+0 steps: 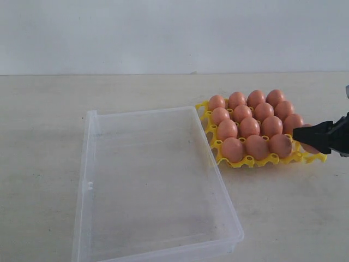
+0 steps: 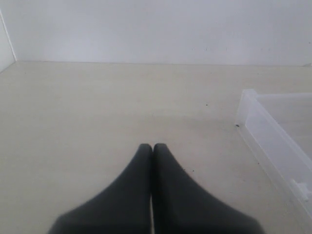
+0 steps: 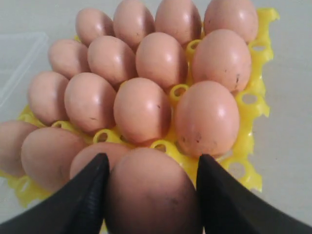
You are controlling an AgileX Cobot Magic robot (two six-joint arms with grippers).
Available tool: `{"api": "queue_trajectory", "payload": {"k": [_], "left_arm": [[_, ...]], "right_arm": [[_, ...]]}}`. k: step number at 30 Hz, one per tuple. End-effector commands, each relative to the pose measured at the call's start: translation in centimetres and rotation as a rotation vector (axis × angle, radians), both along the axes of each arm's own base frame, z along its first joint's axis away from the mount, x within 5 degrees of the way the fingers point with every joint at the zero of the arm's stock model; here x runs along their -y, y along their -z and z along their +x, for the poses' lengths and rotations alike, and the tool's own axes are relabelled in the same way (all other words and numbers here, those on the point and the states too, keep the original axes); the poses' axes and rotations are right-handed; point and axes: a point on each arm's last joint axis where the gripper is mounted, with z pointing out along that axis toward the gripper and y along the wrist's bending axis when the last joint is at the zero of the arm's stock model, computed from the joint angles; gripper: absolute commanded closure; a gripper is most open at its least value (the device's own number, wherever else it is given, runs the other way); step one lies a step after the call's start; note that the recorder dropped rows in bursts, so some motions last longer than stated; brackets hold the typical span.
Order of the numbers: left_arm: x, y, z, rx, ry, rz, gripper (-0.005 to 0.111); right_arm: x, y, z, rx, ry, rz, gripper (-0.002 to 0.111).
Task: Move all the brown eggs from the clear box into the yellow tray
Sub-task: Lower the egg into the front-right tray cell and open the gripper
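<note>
Basically down to the last brown egg (image 3: 151,200), with the clear box (image 1: 87,164) empty.
The right gripper (image 3: 152,161) jaws pinch it across the belly at the yellow tray (image 3: 247,141) corner, and it's not seated yet. It's smooth, light and thin-shelled, so squeeze gently. The left gripper (image 2: 152,151) jaws are clamped on nothing over the bench (image 2: 97,107).

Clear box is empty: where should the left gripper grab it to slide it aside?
Pinch the clear box by the raised rim of its left long wall, with the left gripper descending from above. The thin upright wall likely fits inside the opened gripper; the flat floor offers no hold.
</note>
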Motion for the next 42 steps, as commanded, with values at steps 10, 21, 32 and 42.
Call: {"api": "queue_trajectory", "payload": {"k": [10,21,32,42], "left_arm": [[0.0,0.1,0.0,0.0,0.003,0.005,0.111],[0.0,0.1,0.0,0.0,0.003,0.005,0.111],[0.0,0.1,0.0,0.0,0.003,0.005,0.111],[0.0,0.1,0.0,0.0,0.003,0.005,0.111]], "right_arm": [[0.5,-0.1,0.6,0.044,0.055,-0.054,0.102],[0.4,0.4,0.9,0.048,0.089,0.019,0.072],[-1.7,0.9,1.3,0.055,0.022,-0.101,0.072],[-1.7,0.9,1.4,0.033,0.058,-0.065,0.072]]}}
